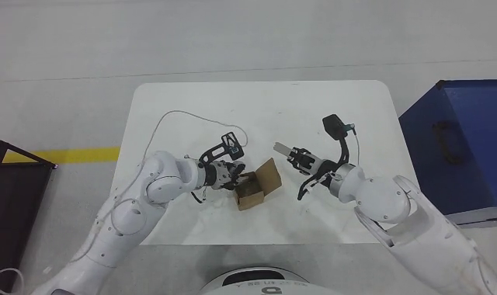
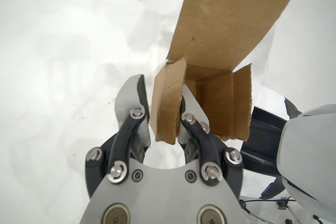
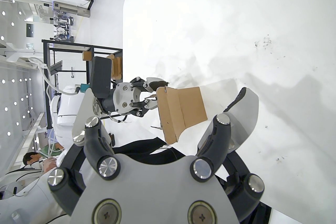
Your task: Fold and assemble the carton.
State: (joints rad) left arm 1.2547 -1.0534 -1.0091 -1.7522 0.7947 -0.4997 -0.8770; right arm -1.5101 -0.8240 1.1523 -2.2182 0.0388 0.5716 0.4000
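**A:** Where does the carton [image 1: 258,185] sit?

**B:** On the white table [image 1: 311,101], towards its near edge and about midway across, between the two arms; it is brown, open at the top, with one long flap standing up on the side towards the right arm.

**A:** Does the top view show what the left gripper is doing?

**B:** Not clearly; there the left gripper [image 1: 231,173] is pressed against the carton's side. The left wrist view gives what the top view cannot: the carton [image 2: 225,25] has a short side flap folded double, and the left gripper [image 2: 162,93] is closing around it, one finger inside the box, the other outside.

**A:** And the right wrist view?

**B:** It shows the carton [image 3: 183,109] from the far side, with the long flap's outer face; the left gripper [image 3: 155,93] is beyond it, closing at the opposite edge.

**A:** The right claw?

**B:** The right gripper [image 1: 290,171] is released, jaws wide apart; from above it lies just beside the long flap; I cannot tell whether it touches. In its own view the right gripper [image 3: 162,114] frames the carton between its fingers.
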